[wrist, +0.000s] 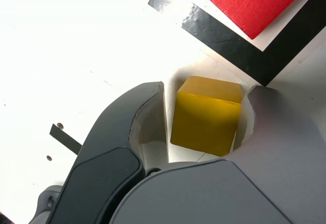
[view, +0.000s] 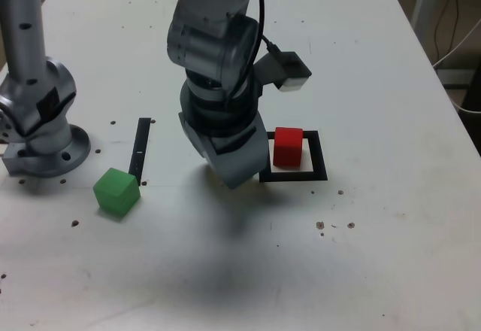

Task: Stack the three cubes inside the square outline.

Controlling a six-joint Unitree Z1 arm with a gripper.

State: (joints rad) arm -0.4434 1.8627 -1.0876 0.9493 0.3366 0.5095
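A matte green cube (view: 117, 192) was seen at the exterior view's left beside a narrow black strip (view: 140, 149). The grey gripper (wrist: 204, 117) was lowered around a matte yellow cube (wrist: 207, 115), jaws narrowly apart, small gaps visible. A matte red cube (view: 287, 147) sat inside the flat black square outline (view: 319, 158).

A white table (view: 376, 83) carries 1 narrow black strip (view: 140, 149) toward the exterior view's left, with dark specks (view: 334, 226) scattered nearer.

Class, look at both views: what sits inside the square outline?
A red cube sits inside the square outline, on its white centre. The arm covers the outline's far-left corner in the exterior view.
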